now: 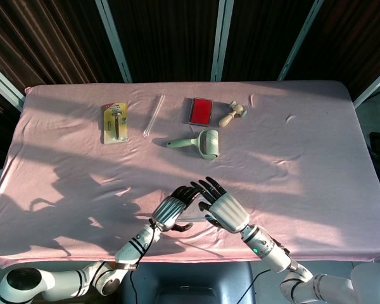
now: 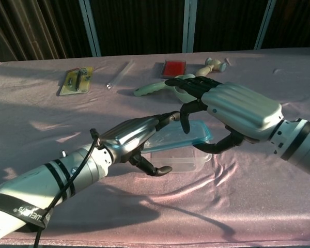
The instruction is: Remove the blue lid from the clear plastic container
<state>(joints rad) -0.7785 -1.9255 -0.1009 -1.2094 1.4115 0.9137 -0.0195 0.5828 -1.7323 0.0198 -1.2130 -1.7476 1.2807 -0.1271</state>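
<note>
The clear plastic container (image 2: 185, 163) sits on the pink cloth near the table's front edge. Its blue lid (image 2: 178, 135) is tilted, the right end raised off the container. My right hand (image 2: 232, 111) grips that raised end, fingers on top and thumb underneath. My left hand (image 2: 132, 138) holds the container's left end, fingers lying over the lid and thumb curled at the front wall. In the head view the left hand (image 1: 171, 210) and right hand (image 1: 223, 208) nearly meet and hide almost all of the lid (image 1: 194, 218).
Further back lie a green lint roller (image 1: 199, 143), a red pad (image 1: 200, 111), a wooden stamp (image 1: 231, 114), a clear tube (image 1: 154, 116) and a yellow blister pack (image 1: 115, 123). The table's front edge (image 1: 196, 256) runs just behind my wrists.
</note>
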